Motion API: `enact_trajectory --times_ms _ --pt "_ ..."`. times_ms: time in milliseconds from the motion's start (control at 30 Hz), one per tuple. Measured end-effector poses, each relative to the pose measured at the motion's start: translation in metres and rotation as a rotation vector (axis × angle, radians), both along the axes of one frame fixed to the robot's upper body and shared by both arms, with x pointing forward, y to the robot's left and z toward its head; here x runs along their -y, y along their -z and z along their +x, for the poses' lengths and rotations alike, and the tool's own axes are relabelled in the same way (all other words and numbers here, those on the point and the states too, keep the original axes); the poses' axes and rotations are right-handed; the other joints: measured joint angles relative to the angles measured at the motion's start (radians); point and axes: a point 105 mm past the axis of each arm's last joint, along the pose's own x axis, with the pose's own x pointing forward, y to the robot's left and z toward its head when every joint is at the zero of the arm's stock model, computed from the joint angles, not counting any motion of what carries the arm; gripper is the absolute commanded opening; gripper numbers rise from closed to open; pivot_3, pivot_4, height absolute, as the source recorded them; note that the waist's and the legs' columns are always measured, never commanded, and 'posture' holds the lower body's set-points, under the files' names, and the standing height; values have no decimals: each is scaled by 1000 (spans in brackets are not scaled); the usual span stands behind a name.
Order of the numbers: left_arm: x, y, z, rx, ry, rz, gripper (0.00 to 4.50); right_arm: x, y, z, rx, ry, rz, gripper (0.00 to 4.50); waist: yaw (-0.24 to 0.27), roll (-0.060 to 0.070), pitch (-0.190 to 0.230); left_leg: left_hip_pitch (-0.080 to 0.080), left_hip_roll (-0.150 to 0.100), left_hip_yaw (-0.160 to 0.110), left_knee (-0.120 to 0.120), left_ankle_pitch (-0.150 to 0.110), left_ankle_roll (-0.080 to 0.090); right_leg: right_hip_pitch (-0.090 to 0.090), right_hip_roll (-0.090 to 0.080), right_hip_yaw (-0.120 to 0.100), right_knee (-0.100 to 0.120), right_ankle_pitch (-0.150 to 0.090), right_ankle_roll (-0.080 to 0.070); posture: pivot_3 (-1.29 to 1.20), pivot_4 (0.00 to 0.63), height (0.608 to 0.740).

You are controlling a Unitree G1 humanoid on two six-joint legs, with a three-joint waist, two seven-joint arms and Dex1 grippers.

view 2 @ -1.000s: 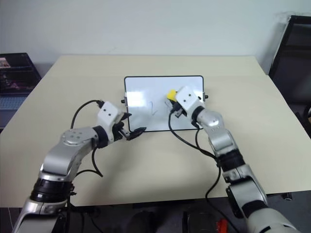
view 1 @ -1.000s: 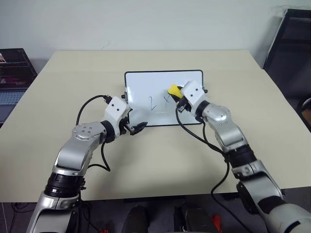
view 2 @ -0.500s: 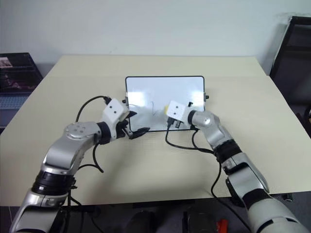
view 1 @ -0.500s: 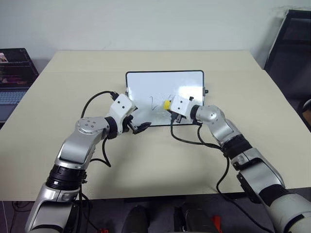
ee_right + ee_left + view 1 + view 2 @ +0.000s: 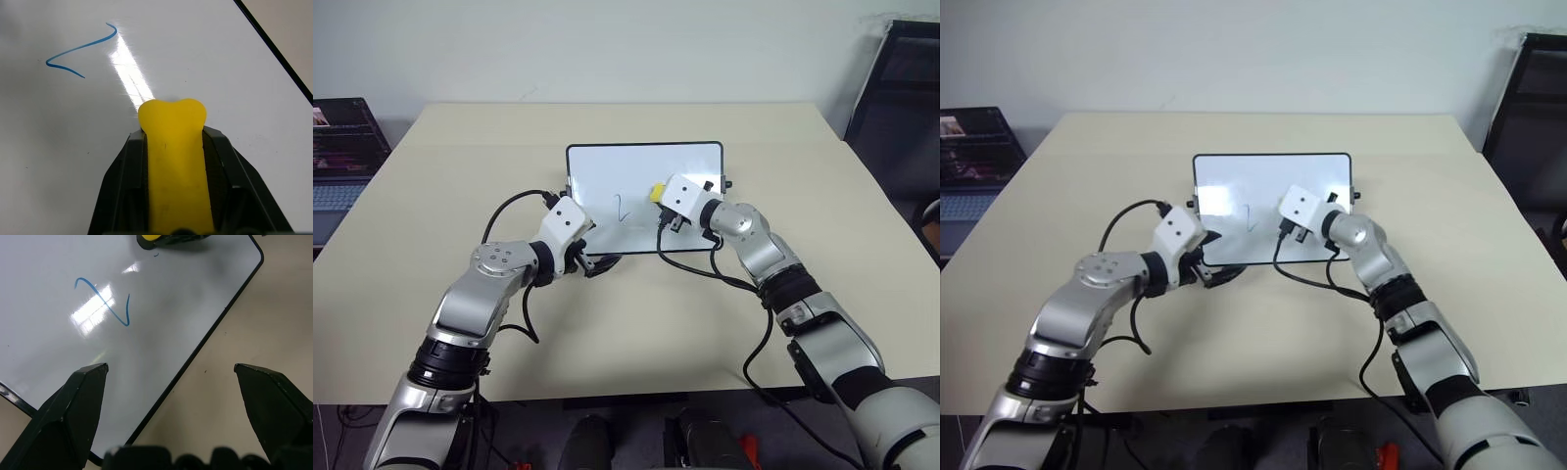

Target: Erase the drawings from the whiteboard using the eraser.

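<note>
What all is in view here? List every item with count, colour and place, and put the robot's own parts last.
table: one, beige, under everything.
whiteboard: one, white with black frame, lying mid-table.
drawing: one blue squiggle, on the whiteboard's middle.
eraser: one, yellow, clamped over the whiteboard beside the squiggle.
laptop: one, dark, off the table's left edge.
chair: one, black, far right.
left gripper: one, black fingers, open, straddling the whiteboard's near edge.
right gripper: one, black fingers, shut on the eraser.

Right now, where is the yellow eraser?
The eraser is clamped in the right gripper, over the whiteboard, to the right of the remaining blue drawing.
</note>
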Motion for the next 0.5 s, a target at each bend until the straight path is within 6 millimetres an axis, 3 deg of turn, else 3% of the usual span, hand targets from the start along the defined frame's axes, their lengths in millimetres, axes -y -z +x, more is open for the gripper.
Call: enact_trajectory --times_ms 133,233,333,500 --pt "0 1 -1 -4 0 0 4500 -7 25 -21 -116 -117 -95 1123 -1 0 0 0 0 0 0 0 0 0 0 0 0 0 0 0 150 740" --pt "1 2 -1 -4 1 -3 4500 -8 26 -21 -92 -110 -114 1123 -2 0 0 0 0 0 0 0 0 0 0 0 0 0 0 0 150 740" --pt "1 2 -1 -4 1 -4 4500 -7 15 -13 -17 -65 -108 1123 -2 0 0 0 0 0 1 0 0 0 0 0 0 0 0 0 150 740" --pt "3 1 -1 -2 6 -8 4500 7 -20 9 145 66 -54 1123 0 0 0 0 0 0 0 0 0 -1 0 0 0 0 0 0 150 740"
